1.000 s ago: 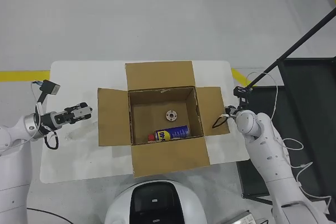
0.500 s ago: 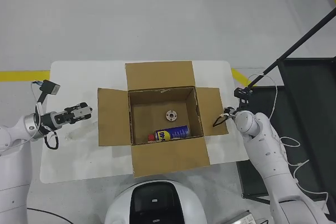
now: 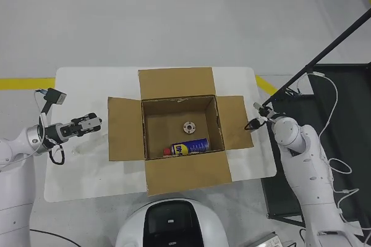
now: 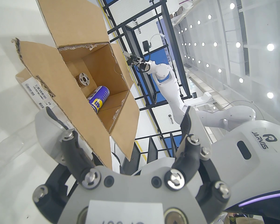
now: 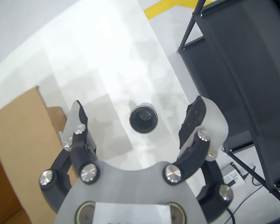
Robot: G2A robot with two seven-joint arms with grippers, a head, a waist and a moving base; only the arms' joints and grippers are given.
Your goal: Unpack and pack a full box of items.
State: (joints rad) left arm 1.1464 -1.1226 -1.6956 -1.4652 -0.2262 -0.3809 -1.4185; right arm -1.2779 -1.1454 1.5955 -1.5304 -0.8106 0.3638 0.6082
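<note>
An open cardboard box [image 3: 125, 129] sits mid-table with all flaps spread. Inside lie a blue and yellow spray can [image 3: 190, 147] and a round metal flange [image 3: 189, 127], which the left wrist view shows as the can [image 4: 99, 97] and the flange [image 4: 83, 79]. My left gripper [image 3: 89, 123] hovers open and holds nothing, left of the box's left flap. My right gripper [image 5: 137, 115] is open above a small black and silver cylinder [image 5: 143, 120] standing on the table. From above, that gripper [image 3: 266, 110] is at the right flap's outer edge.
The white table [image 3: 86, 86] has bare room at the left and far side. A black metal rack [image 3: 346, 123] stands close to the table's right edge. A creased clear plastic sheet [image 4: 4, 141] lies on the table near the left gripper.
The right arm swung outward to the right, and its gripper shifted from over the right flap toward the flap's outer edge. The left arm stayed still.
</note>
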